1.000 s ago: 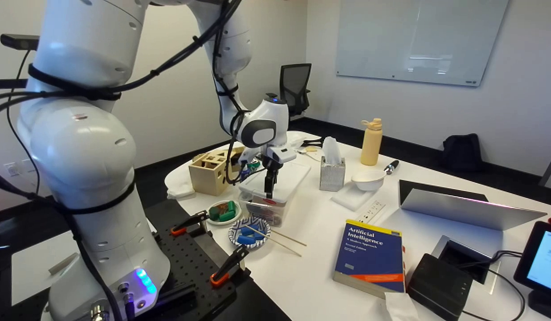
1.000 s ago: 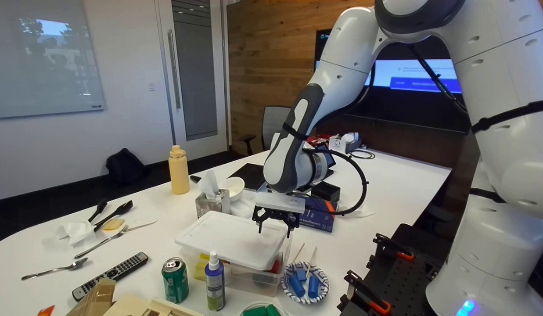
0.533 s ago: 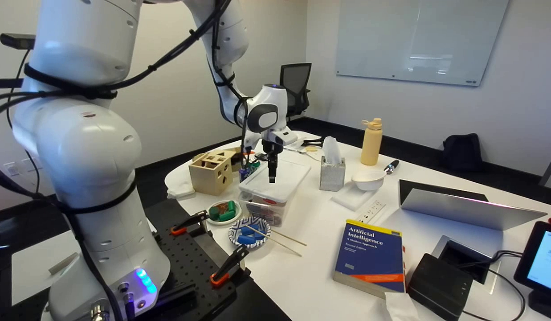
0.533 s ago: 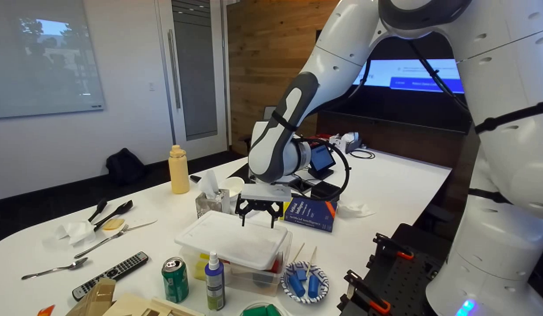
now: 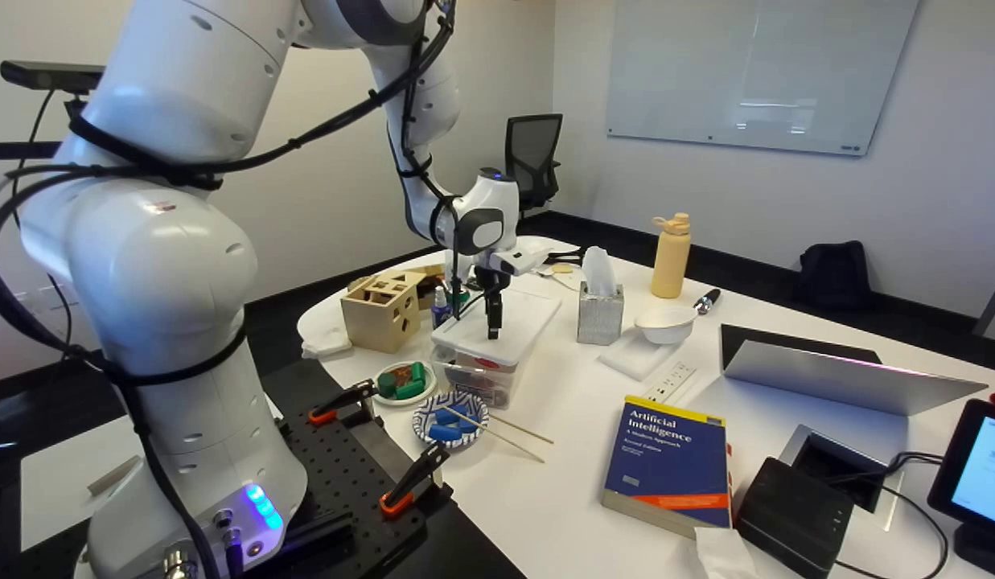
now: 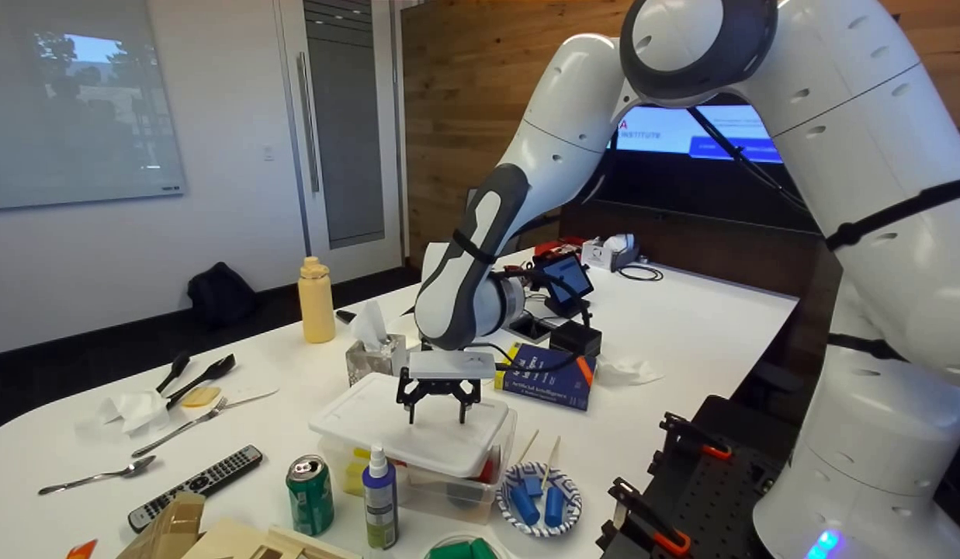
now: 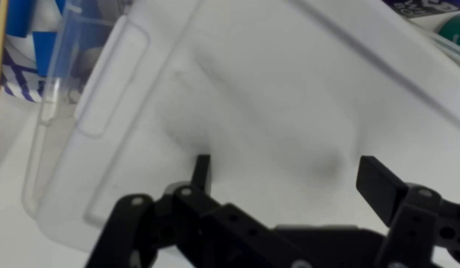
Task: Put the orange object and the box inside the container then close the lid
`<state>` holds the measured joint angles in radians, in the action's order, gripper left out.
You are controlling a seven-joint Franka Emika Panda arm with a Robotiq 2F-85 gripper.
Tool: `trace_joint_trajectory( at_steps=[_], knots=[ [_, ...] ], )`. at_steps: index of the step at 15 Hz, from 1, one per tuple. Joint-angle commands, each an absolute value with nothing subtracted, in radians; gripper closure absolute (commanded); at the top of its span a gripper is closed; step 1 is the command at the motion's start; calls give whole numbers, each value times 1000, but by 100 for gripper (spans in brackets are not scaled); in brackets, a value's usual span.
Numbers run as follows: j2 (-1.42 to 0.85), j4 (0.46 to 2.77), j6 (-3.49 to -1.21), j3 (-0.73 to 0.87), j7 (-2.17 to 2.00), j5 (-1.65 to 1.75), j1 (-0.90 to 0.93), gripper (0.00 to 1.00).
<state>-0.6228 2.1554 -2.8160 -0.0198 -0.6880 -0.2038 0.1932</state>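
The container (image 5: pixel 467 388) is a translucent tub; it also shows in an exterior view (image 6: pixel 437 501). Its white lid (image 6: pixel 386 423) lies on top, set askew, and the tub's clear rim sticks out past the lid's end in the wrist view (image 7: pixel 40 156). Yellow and red things show dimly through the walls; I cannot tell whether the orange object or the box is among them. A small orange piece (image 6: pixel 81 550) shows at the picture's bottom edge. My gripper (image 7: pixel 283 163) is open and empty, pointing down just over the lid; I cannot tell whether the fingertips touch it.
A wooden box with holes (image 5: pixel 376 318), a spray bottle (image 6: pixel 380 508) and a green can (image 6: pixel 309 497) stand close beside the tub. A patterned bowl (image 6: pixel 570 501) with blue pieces and sticks lies at its near end. A tissue box (image 5: pixel 600 318) and a book (image 5: pixel 666 458) stand beyond.
My gripper rose off the lid's end, moved toward the lid's middle, and is now lower again. It stays open. The lid and tub have not visibly moved.
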Motion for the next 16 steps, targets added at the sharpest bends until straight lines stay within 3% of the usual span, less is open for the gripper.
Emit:
trace_joint_trajectory(
  at_steps=[1, 10, 16],
  knots=[
    [-661, 2100, -2768, -27, -624, -213, 187, 0],
    [-660, 2017, -2379, -9, -561, -179, 213, 0],
    [-683, 1983, -2344, 50, -632, -102, 251, 0]
  ],
)
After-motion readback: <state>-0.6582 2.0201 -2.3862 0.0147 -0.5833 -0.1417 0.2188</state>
